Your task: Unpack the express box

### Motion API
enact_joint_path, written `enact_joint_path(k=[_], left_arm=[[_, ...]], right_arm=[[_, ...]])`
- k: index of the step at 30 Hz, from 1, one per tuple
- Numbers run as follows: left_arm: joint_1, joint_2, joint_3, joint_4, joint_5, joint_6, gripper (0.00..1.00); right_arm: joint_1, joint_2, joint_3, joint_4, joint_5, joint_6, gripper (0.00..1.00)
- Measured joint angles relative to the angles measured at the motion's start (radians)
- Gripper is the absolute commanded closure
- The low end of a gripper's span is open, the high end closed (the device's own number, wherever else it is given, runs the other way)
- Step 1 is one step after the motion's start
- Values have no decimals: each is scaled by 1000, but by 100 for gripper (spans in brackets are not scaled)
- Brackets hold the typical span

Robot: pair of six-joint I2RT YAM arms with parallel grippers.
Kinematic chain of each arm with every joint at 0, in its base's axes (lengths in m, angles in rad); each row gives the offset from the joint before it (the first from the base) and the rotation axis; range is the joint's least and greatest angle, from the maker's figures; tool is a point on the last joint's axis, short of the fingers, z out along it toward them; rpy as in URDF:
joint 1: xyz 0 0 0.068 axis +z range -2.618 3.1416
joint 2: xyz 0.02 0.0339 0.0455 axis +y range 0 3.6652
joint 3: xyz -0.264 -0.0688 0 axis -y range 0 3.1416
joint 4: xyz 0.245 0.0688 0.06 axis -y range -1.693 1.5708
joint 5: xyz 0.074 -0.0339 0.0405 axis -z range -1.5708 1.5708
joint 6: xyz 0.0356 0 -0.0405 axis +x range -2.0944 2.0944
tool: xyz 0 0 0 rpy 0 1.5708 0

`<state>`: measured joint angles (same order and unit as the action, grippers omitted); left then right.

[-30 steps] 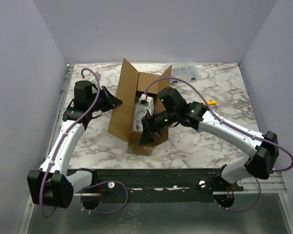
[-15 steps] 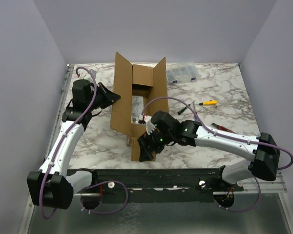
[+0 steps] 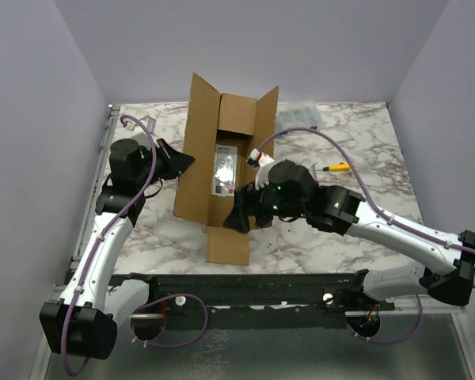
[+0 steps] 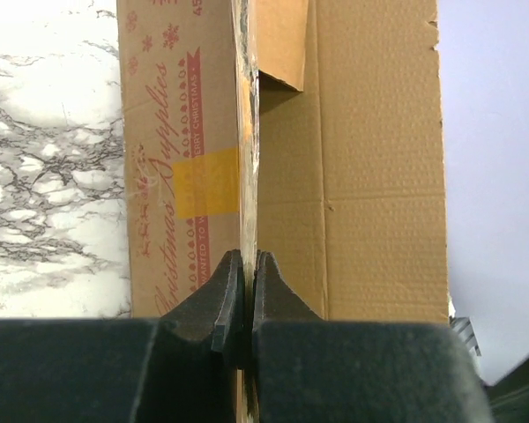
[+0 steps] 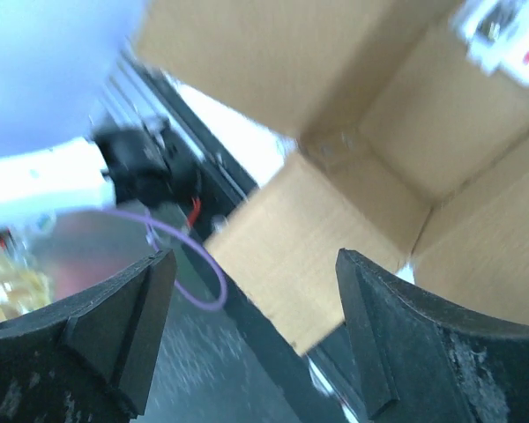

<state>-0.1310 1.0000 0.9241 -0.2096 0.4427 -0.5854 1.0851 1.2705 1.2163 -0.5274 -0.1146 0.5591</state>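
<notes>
The express box (image 3: 191, 190), a long brown carton, lies open in the middle of the table with its flaps spread. A white packaged item (image 3: 223, 169) lies inside it. My left gripper (image 3: 182, 162) is shut on the edge of the box's left flap; in the left wrist view the jaws (image 4: 246, 269) pinch the flap edge (image 4: 247, 132) beside the yellow tape and red printing. My right gripper (image 3: 239, 222) is open and empty, above the near end of the box. In the right wrist view its wide jaws (image 5: 251, 326) frame the near flap (image 5: 291, 264).
A clear plastic organiser case (image 3: 298, 116) stands at the back right. A yellow-handled tool (image 3: 336, 167) lies right of the box, partly behind my right arm. The black rail (image 3: 261, 286) runs along the table's near edge.
My right arm has lifted and swung back toward the box's near end, and the right flap now stands more upright. My left gripper has kept its hold on the left flap.
</notes>
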Motion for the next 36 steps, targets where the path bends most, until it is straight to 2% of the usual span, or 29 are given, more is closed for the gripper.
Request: enact_joint_path(k=[5, 11, 12, 15, 16, 20, 28, 36], left_arm=[[-7, -22, -52, 47, 12, 2, 100], [-35, -22, -63, 77, 13, -13, 100], [-38, -22, -63, 81, 13, -16, 100], [-47, -23, -66, 94, 12, -29, 100], [-50, -23, -68, 98, 11, -32, 100], [-68, -32, -89, 111, -2, -48, 100], [-92, -34, -108, 113, -35, -74, 100], [-96, -33, -121, 111, -67, -84, 100]], right_arm=[[0, 30, 160, 1, 210, 65, 23], [-19, 210, 307, -8, 476, 172, 31], [-26, 256, 343, -21, 509, 186, 34], [-45, 391, 443, -63, 602, 233, 55], [-53, 426, 460, -75, 627, 247, 58], [-87, 508, 465, -119, 683, 283, 59], [-153, 633, 465, -133, 693, 319, 59], [-196, 666, 373, -92, 661, 338, 48]])
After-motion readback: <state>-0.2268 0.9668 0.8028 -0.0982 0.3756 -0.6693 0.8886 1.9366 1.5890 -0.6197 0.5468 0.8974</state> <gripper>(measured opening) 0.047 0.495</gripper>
